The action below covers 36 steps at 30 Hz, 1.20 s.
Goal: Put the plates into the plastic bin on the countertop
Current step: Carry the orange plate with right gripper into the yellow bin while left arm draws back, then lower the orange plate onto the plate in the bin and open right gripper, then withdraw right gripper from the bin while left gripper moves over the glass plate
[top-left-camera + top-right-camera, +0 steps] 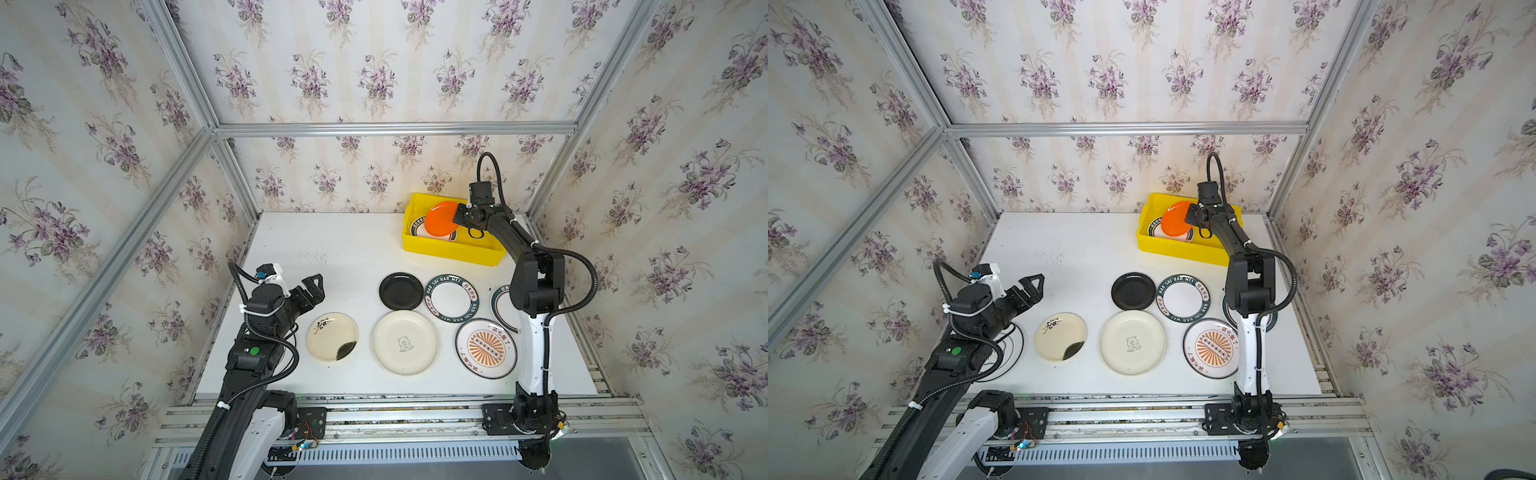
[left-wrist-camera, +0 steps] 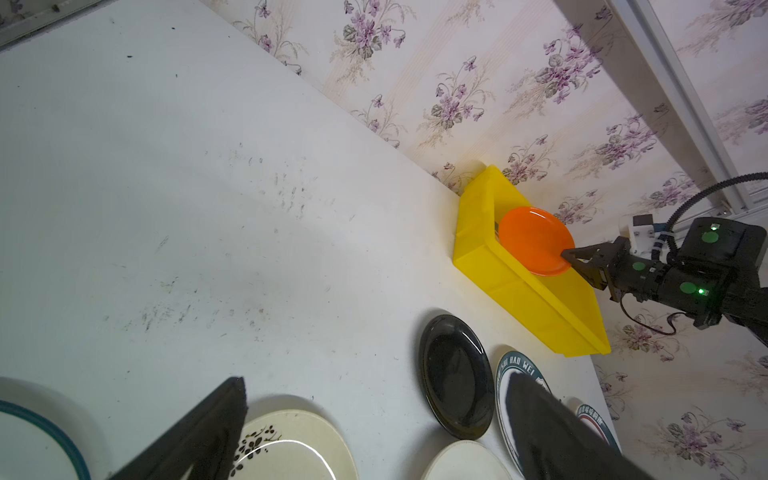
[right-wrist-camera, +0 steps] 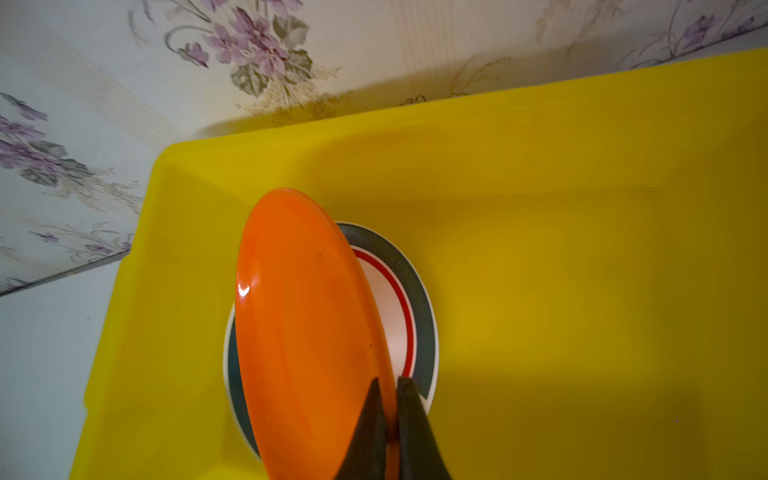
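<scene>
My right gripper (image 3: 386,386) is shut on the rim of the orange plate (image 3: 307,332), holding it tilted over the left half of the yellow plastic bin (image 1: 451,253) at the back right of the countertop (image 1: 332,249). A dark-rimmed white plate (image 3: 424,332) lies in the bin beneath it. My left gripper (image 1: 314,290) hangs open and empty at the left. On the countertop lie a black plate (image 1: 401,291), a lettered-rim plate (image 1: 451,297), a sunburst plate (image 1: 486,348), a cream bear plate (image 1: 404,343) and a cream ink-smudge plate (image 1: 332,336).
Another lettered-rim plate (image 1: 503,307) is partly hidden behind the right arm. A white plate with a thin dark rim (image 1: 1007,353) lies under the left arm. Floral walls and aluminium rails (image 1: 395,129) close in the back and sides. The bin's right half (image 3: 582,291) holds nothing.
</scene>
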Motion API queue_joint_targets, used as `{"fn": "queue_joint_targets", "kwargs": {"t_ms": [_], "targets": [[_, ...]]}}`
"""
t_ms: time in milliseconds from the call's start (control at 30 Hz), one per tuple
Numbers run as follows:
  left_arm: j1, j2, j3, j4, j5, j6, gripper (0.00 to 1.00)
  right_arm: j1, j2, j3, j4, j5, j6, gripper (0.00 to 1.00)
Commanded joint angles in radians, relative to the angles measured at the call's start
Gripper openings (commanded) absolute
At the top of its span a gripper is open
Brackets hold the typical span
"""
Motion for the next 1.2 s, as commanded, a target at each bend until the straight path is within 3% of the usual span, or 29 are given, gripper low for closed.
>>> {"fn": "queue_joint_targets", "kwargs": {"t_ms": [0,633,800,1033,1167], "targets": [[0.008,0.004,-0.003,-0.009,-0.017,0.020,1.00,0.002,0.035,0.046,-0.021,0.043,0.019,0.00],[0.044,0.118,0.011,-0.009,0.017,0.033,1.00,0.031,0.208,0.270,-0.180,0.055,0.050,0.00],[0.051,0.135,0.013,-0.008,0.028,0.036,1.00,0.040,0.245,0.281,-0.183,0.045,0.048,0.14],[0.060,0.136,0.015,-0.009,0.036,0.057,1.00,0.041,0.256,0.310,-0.197,0.024,0.045,0.17],[0.065,0.130,0.013,-0.012,0.042,0.052,1.00,0.041,0.252,0.322,-0.211,0.015,0.030,0.37]]}}
